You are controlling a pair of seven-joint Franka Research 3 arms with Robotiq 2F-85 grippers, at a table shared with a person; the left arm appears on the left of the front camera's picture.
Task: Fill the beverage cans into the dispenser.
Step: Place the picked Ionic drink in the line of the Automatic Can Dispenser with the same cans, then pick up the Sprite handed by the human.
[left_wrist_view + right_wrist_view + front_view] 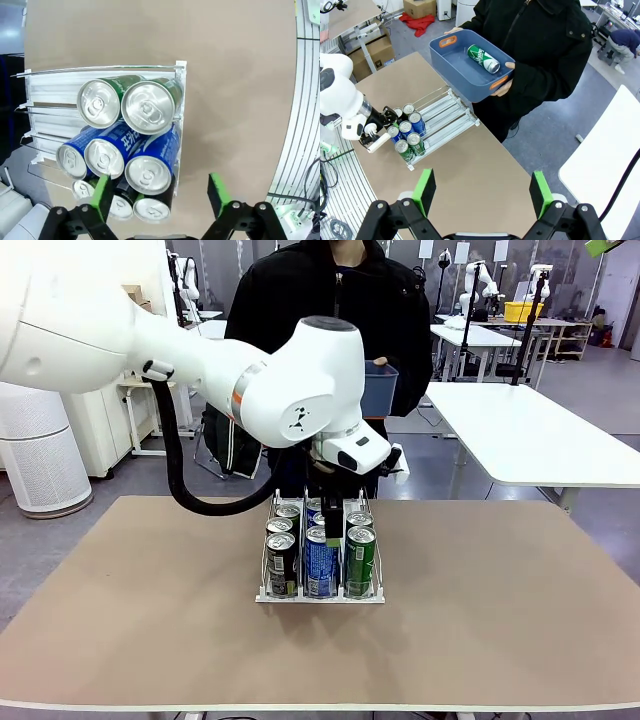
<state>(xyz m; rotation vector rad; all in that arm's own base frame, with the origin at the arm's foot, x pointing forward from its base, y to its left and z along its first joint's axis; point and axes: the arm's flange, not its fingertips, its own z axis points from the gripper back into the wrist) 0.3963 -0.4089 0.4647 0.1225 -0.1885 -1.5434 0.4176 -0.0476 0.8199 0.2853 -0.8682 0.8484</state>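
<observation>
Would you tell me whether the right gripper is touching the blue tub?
Apart: in the right wrist view, the open right gripper hangs well short of the tub.

Front view: fixed, at the table's (500, 630) near edge, facing the person (290, 300) at 12 o'clock; dispenser (320, 597) mid-distance.
Left wrist view: close overhead, looking down on beverage cans (147, 107); dispenser toward 9 o'clock.
Right wrist view: high, distant, angled down; dispenser at 9 o'clock, person at 12.
Shared by all three: dispenser.
</observation>
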